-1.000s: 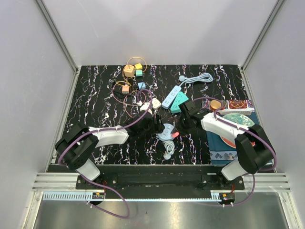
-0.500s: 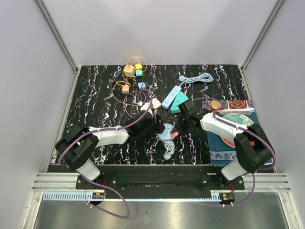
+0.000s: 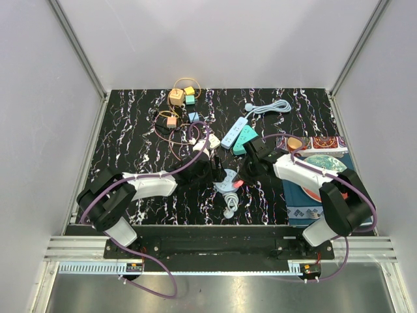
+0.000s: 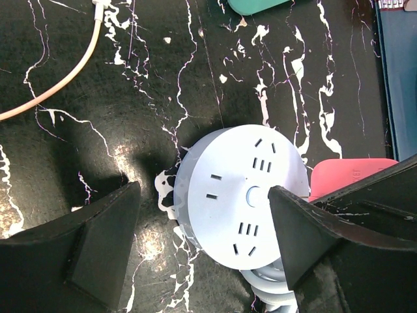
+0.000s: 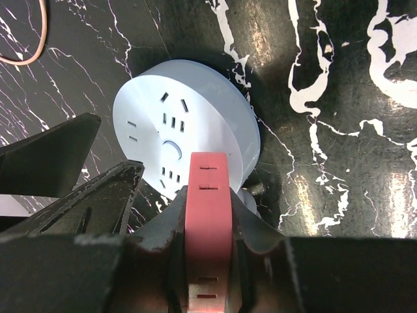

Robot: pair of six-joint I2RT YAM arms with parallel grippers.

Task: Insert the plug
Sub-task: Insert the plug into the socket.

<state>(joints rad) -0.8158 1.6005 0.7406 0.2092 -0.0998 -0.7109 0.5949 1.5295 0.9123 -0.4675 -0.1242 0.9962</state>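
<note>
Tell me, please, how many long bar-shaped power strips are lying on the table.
2. A light blue strip and a teal strip lie side by side just beyond the round socket hub, near the table's middle. More could be hidden from view.

Bright, even light pours down from overhead. Warm glare patches gleam on the glossy black table [image 5: 260, 39] beside the round socket [image 5: 182, 124], which throws a soft shadow. The close-up fingers [image 4: 98, 248] look slightly soft, while the overhead view is crisp.
</note>
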